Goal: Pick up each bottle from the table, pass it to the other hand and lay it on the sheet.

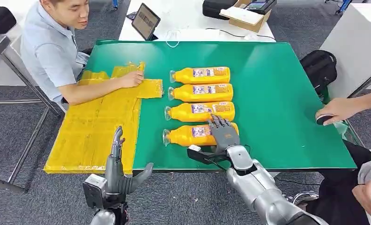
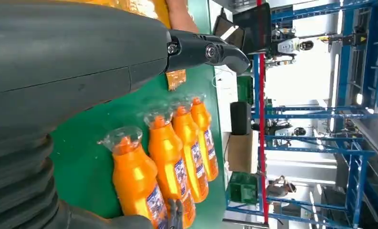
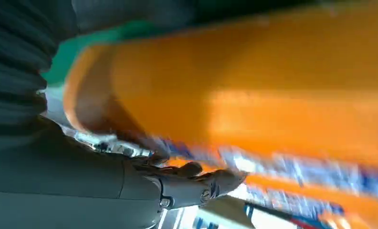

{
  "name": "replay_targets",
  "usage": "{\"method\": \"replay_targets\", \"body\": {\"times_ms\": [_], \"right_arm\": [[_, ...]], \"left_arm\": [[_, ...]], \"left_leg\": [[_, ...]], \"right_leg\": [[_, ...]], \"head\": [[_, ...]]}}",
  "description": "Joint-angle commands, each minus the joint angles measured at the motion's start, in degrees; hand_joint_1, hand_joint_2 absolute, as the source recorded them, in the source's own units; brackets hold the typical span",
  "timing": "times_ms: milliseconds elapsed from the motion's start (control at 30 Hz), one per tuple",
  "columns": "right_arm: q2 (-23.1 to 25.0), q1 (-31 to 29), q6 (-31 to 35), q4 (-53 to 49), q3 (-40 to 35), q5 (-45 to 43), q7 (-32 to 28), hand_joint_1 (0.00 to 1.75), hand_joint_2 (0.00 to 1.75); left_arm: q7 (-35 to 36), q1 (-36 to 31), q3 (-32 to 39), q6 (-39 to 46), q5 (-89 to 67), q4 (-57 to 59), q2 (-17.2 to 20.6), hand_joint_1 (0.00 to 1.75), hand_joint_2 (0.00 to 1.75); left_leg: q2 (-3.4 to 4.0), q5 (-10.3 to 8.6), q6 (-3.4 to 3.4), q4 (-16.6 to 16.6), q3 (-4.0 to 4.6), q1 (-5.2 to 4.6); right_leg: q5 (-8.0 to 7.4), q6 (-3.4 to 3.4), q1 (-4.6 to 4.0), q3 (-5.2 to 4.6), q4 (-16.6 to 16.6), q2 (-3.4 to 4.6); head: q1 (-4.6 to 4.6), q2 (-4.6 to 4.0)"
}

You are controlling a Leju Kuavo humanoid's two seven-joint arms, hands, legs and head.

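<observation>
The right hand [image 1: 224, 133] lies over the nearest bottle [image 1: 193, 135]; whether it grips, I cannot tell. A loose hold could roll it into the next bottle [image 1: 200, 111]. The left hand [image 1: 118, 161] waits wide.

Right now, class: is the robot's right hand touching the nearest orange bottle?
Touching. The head view shows the right hand with fingers draped over the nearest bottle.

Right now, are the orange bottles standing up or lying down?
Lying down. All four orange bottles rest on their sides on the green table, caps pointing toward the yellow sheet.
</observation>
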State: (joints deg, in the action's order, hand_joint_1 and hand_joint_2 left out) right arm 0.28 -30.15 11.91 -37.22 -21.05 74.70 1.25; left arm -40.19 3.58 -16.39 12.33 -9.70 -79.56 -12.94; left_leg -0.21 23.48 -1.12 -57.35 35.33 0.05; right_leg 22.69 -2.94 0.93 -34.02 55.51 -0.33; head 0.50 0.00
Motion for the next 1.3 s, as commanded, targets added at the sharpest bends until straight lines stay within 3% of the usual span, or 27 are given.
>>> {"method": "replay_targets", "body": {"times_ms": [33,67,267,400,600,833,933,1067,1300], "right_arm": [[-0.53,0.01,-2.03,7.97,-2.09,-3.68,-3.1,1.75,1.75],[-0.23,0.82,-1.37,7.43,-1.88,-4.46,-3.59,1.66,1.75],[1.06,5.95,0.91,3.88,0.61,-11.09,-7.53,1.75,1.75],[2.44,10.94,9.55,-5.01,3.06,-16.45,-11.94,1.75,1.75],[2.22,14.6,6.64,-14.64,5.88,-25.57,-16.31,1.75,1.75],[2.32,14.83,6.41,-15.17,6.18,-26.41,-16.72,1.75,1.75],[3.87,16.92,2.5,-19.76,9.06,-37.46,-22.2,1.75,1.75],[5.36,19.36,0.74,-26.94,10.63,-46.03,-24.27,1.75,1.75],[7.4,22.88,3.33,-37.17,9.87,-53.1,-27.55,1.75,1.75]], "left_arm": [[0.19,-0.19,1.35,-0.58,-0.24,0.49,0.68,0.0,1.75],[0.19,0.09,1.34,-0.54,-0.2,0.12,0.7,0.0,1.75],[0.19,1.02,0.96,-0.42,-0.2,-0.93,1.04,0.0,1.75],[0.19,1.46,0.71,-0.01,-0.48,-1.63,1.28,0.0,1.75],[0.19,1.27,0.58,0.06,-0.04,-1.66,1.63,0.0,1.75],[0.19,1.21,0.58,0.12,0.02,-1.58,1.63,0.0,1.75],[0.19,0.95,1.22,0.99,0.85,-0.79,1.15,0.0,1.75],[0.19,0.32,3.59,0.27,3.98,1.13,-0.33,0.0,1.75],[1.95,0.91,1.2,-7.63,7.37,0.49,0.89,0.0,1.75]], "left_leg": [[-0.04,0.04,0.05,0.05,-0.18,0.05],[-0.1,0.06,0.08,0.07,-0.26,0.06],[-0.13,0.07,0.07,0.11,-0.4,0.1],[-0.15,0.1,0.09,0.11,-0.43,0.12],[0.01,0.18,0.15,0.06,-0.33,0.08],[0.0,0.22,0.17,0.06,-0.36,0.07],[-0.01,0.22,0.17,0.05,-0.34,0.06],[-0.01,0.23,0.18,0.03,-0.31,0.06],[0.02,0.19,0.15,0.0,-0.07,0.03]], "right_leg": [[0.05,0.09,-0.05,0.19,-0.06,-0.04],[0.09,0.13,-0.06,0.29,-0.08,-0.1],[0.1,0.12,-0.11,0.42,-0.16,-0.14],[0.13,0.14,-0.13,0.44,-0.15,-0.16],[0.08,0.12,-0.11,0.25,-0.05,0.01],[0.12,0.15,-0.1,0.25,-0.04,0.01],[0.14,0.16,-0.09,0.23,-0.01,0.0],[0.16,0.18,-0.09,0.22,0.01,-0.01],[0.14,0.14,-0.06,-0.02,0.06,0.03]], "head": [[0.0,0.0],[0.0,0.0],[0.0,0.0],[0.0,0.0],[0.0,0.0],[0.0,0.0],[0.0,0.0],[-0.02,0.0],[0.0,0.0]]}}
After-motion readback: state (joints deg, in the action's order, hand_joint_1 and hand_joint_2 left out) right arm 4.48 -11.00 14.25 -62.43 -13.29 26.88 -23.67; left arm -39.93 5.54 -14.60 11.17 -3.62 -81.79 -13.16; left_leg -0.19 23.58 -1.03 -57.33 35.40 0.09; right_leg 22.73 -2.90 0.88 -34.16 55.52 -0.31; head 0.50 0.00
